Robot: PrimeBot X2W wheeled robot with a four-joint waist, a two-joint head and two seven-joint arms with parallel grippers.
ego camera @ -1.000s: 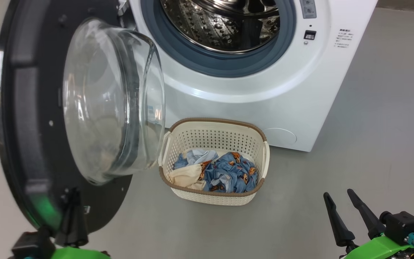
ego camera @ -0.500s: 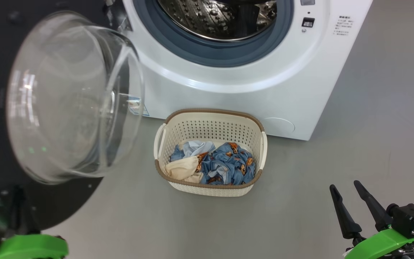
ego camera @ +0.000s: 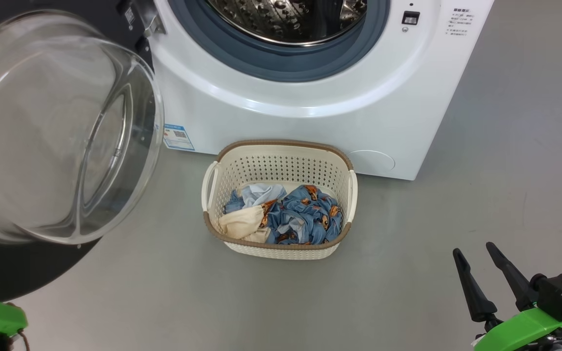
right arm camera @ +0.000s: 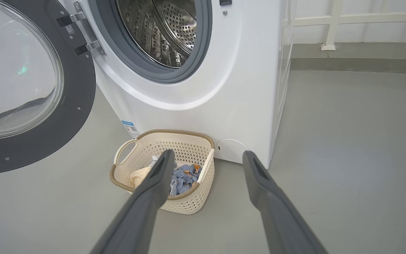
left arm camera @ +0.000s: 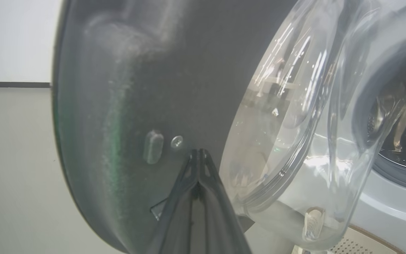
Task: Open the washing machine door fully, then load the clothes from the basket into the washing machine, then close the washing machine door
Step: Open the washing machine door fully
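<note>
**Door swung wide at left, basket waiting at the washer's foot, clothes not yet loaded.**

The door (ego camera: 59,131) hangs open at far left, swung clear of the drum mouth, so loading has free passage. The left gripper (left arm camera: 198,152) is pinched tight with nothing between its fingers, its tips at the door's dark inner face just beside a screw (left arm camera: 177,141). That looks like a closed point for pushing rather than grasping, but I cannot tell whether it touches. The washer (ego camera: 310,122) stands mid-scene, and what shows of its drum (ego camera: 291,19) is empty. The basket (ego camera: 281,251) sits on the floor (ego camera: 505,170) just before the washer, below the opening, which keeps the lift short. The clothes (ego camera: 300,219) lie bunched inside it. At right, the right gripper (ego camera: 472,248) hovers low with fingers spread wide and empty, well apart from the basket, probably ready to reach for the clothes.
</note>
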